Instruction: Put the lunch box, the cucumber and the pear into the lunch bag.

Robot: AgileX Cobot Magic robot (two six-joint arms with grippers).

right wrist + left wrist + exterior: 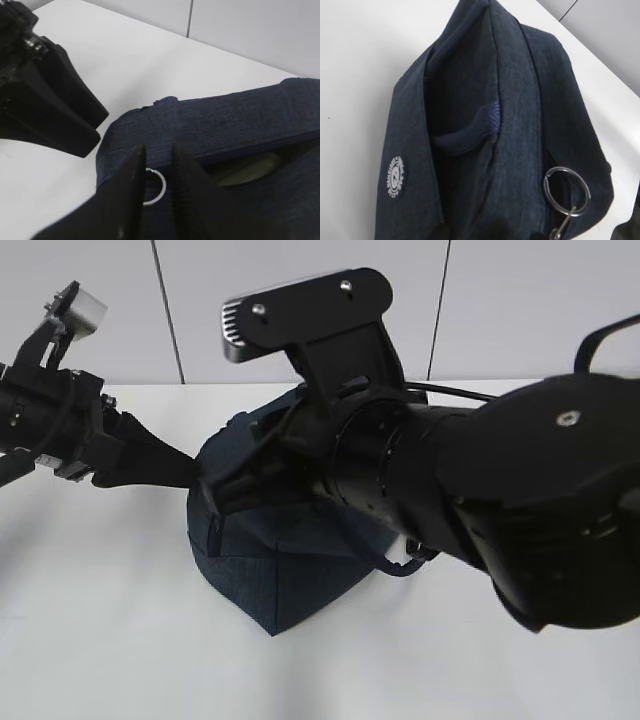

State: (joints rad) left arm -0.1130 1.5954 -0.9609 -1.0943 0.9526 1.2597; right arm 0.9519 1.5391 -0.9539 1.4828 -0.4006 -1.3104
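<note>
The dark navy lunch bag [290,575] stands on the white table [100,630]. My left gripper [193,476] is shut on the bag's top left corner, and its black fingers [65,115] meet that corner in the right wrist view. My right gripper [158,150] hovers over the bag's top, open, with the metal ring pull [159,189] lying loose between its fingers. The zipper gap beside it shows a pale yellow-green thing [247,170]; I cannot tell which item it is. The lunch box, cucumber and pear are otherwise hidden.
The left wrist view is filled by the bag [515,100], its looped strap handle [470,135] and the ring pull [566,191]. My bulky right arm [520,500] covers the bag's right side. A pale panelled wall stands behind the table.
</note>
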